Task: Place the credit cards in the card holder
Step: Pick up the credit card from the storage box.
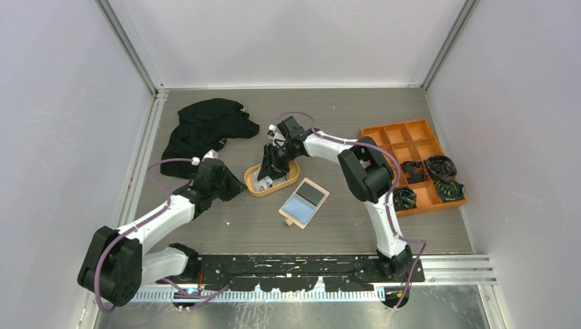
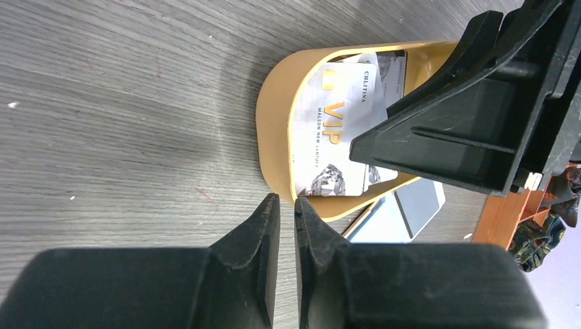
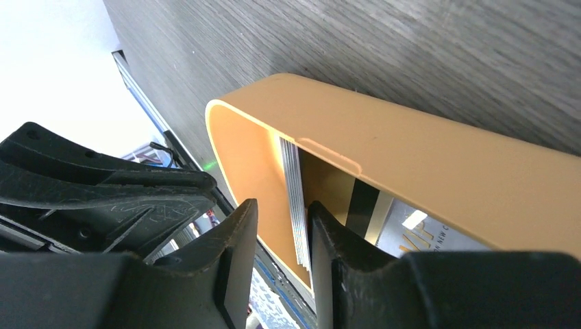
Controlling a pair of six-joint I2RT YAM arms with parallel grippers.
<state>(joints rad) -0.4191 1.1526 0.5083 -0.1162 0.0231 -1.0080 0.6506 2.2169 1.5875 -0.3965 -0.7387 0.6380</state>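
Right pincer (image 3: 281, 205) is down in the orange oval tray (image 3: 425, 161), jaws parted. A stack of credit cards (image 3: 296, 219) stands on edge between them, close against one finger with daylight on the other side, so nothing is clamped yet. More cards lie flat below it, a VIP card (image 2: 327, 133) on top. Left pincer (image 2: 286, 203) hovers just outside the tray's rounded end, jaws a hair apart, holding nothing. The card holder (image 1: 305, 201) lies open on the table (image 1: 226, 226), behind the right pincer toward the arm bases, near the tray. The overhead view shows no card in it. By my reckoning nothing is delivered: every card has yet to be lifted, carried and slotted.
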